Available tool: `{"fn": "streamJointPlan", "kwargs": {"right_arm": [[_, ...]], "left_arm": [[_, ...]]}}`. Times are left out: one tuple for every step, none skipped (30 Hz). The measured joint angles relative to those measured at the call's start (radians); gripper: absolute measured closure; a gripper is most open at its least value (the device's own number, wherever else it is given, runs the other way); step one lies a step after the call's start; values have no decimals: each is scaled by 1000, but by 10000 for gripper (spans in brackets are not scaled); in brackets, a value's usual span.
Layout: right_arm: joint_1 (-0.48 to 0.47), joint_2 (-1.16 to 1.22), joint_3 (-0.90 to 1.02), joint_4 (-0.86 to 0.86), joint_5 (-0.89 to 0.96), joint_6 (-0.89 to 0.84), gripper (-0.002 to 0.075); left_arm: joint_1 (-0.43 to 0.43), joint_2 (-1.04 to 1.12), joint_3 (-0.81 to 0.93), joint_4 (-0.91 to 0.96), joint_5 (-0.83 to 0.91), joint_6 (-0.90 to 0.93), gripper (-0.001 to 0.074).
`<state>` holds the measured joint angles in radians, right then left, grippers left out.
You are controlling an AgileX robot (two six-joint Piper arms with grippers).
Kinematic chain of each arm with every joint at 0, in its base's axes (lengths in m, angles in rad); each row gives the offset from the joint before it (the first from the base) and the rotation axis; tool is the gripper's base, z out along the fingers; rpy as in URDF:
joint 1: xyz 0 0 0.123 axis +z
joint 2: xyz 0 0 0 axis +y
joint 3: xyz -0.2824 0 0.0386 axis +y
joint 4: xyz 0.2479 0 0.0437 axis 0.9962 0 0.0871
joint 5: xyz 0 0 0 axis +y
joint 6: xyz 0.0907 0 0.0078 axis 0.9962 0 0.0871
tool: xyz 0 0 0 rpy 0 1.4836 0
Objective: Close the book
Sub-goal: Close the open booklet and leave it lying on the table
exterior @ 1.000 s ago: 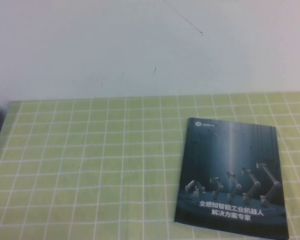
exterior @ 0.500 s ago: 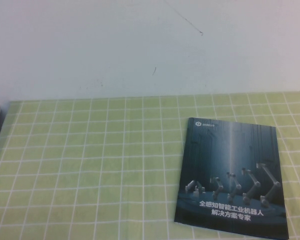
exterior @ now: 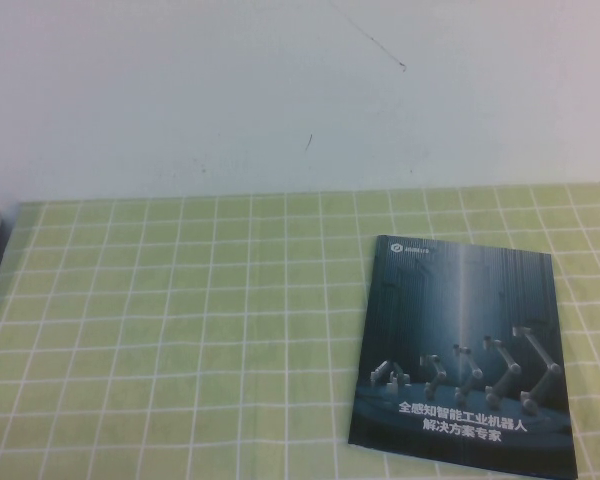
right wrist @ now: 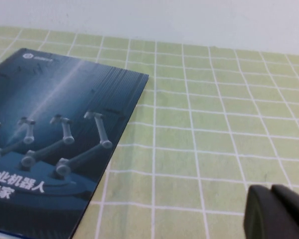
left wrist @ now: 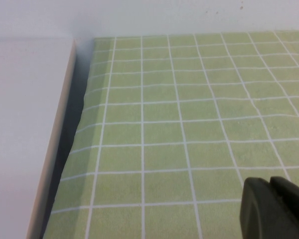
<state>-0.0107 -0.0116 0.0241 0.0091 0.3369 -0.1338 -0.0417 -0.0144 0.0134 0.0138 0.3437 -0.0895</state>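
High view: the book [exterior: 460,355] was laid flat and closed, near right on the surface [exterior: 180,300]. It was judged light and flexible, best taken at its cover edge. Left claw [left wrist: 275,211], at left, and right claw [right wrist: 278,214], right of the book, were pressed together, empty.

The book [exterior: 458,355] has a smooth coated-paper cover, dark blue with a soft sheen. In the right wrist view pale light glances off it. The worktop's cloth [exterior: 180,320] is light green with white grid lines, matt, and faintly rippled along its edge. Behind it the wall [exterior: 280,90] is white and matt, with a few fine marks. The left tool [left wrist: 276,209], over the cloth near a smooth white board [left wrist: 20,124] with a pale raw edge, looks like dark matt plastic — so does the right tool [right wrist: 276,211], over the cloth near the book.
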Motion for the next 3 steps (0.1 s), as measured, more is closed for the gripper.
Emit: {"fn": "streamJointPlan", "kwargs": {"right_arm": [[0,0,0,0,0,3,727],[0,0,0,0,0,5,727],[0,0,0,0,0,6,727]], "left_arm": [[0,0,0,0,0,0,738],[0,0,0,0,0,0,738],[0,0,0,0,0,0,738]]}}
